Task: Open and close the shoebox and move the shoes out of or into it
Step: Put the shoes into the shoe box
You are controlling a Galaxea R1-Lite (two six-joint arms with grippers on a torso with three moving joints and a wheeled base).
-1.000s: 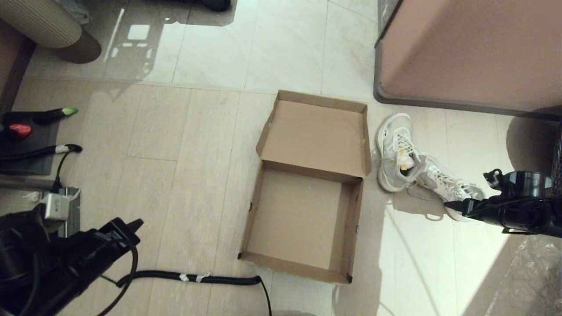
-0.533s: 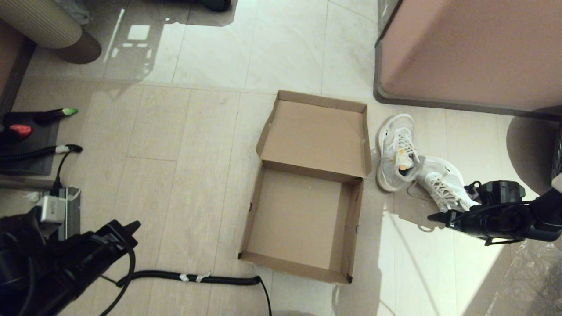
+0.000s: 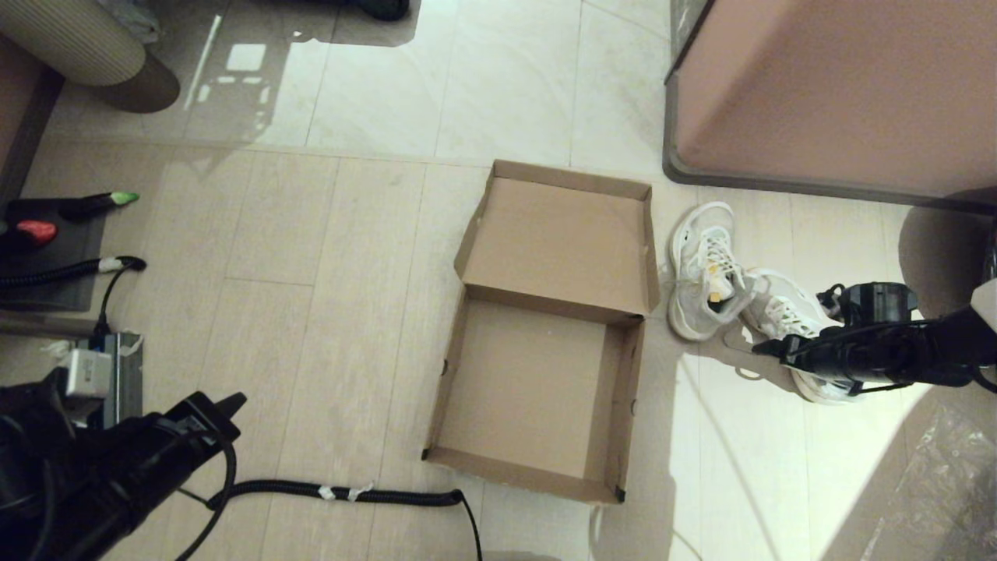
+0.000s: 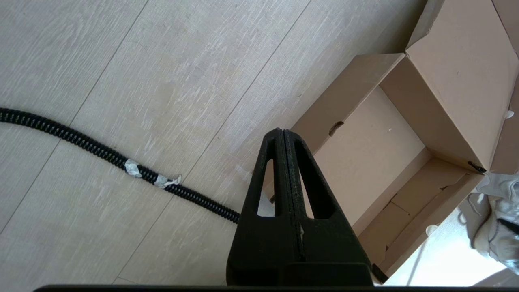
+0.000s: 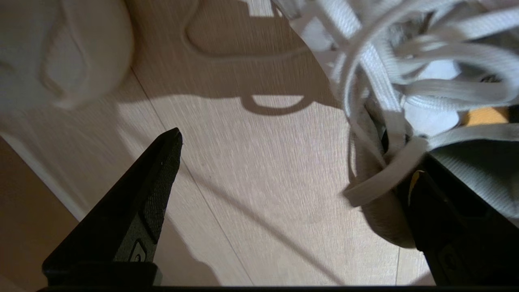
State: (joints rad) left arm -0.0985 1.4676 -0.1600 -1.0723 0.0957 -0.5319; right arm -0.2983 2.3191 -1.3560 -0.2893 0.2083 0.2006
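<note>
over the last second the right gripper [image 3: 767, 351] has swung in from the right and now sits low over the nearer shoe [image 3: 779, 312], fingers spread wide and holding nothing. that looks like the approach for lifting it into the box [image 3: 537, 389], which lies open and empty mid-floor, both shoes just off its right side. the right wrist view adds one finger [image 5: 442, 211] against the laces [image 5: 405, 81]. the left wrist view shows the left gripper [image 4: 284, 136] pressed together, parked.
</note>
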